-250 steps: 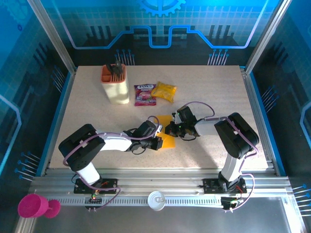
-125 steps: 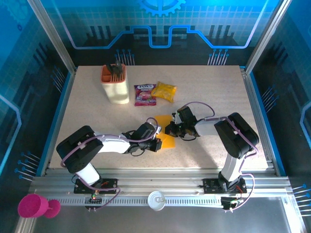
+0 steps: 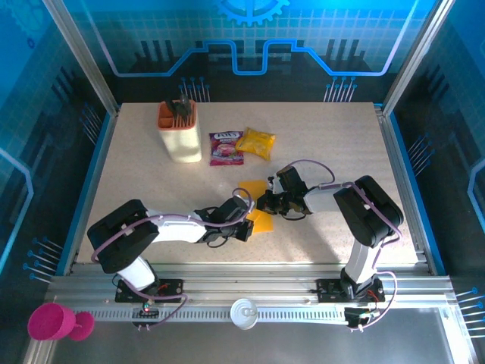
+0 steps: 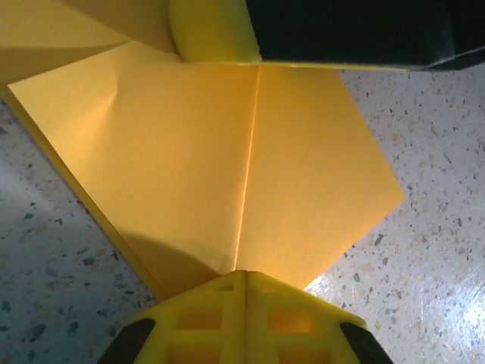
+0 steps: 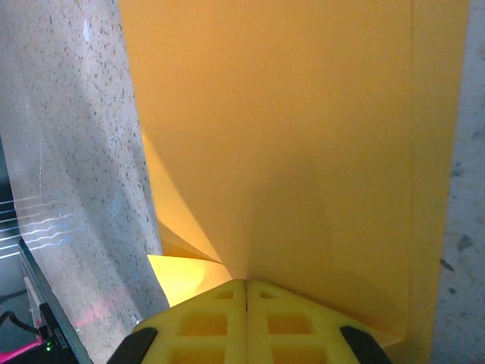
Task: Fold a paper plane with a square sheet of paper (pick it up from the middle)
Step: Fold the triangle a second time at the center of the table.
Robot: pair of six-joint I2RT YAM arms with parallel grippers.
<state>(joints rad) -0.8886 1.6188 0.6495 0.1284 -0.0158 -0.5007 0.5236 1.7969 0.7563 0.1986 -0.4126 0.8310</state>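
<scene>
Left pincer [image 3: 245, 224] slid toward the front, arm low; right pincer [image 3: 265, 203] also clamps paper [image 3: 252, 189].

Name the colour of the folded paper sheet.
Plain orange-yellow, unprinted; the square sheet of paper shows best in the left wrist view.

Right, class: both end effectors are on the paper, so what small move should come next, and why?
Probably the left end effector should slide along the crease to sharpen it while the right end effector holds. Both are shut on the paper, the crease runs straight into the left one's grip, and the paper bulges beside it.
</scene>
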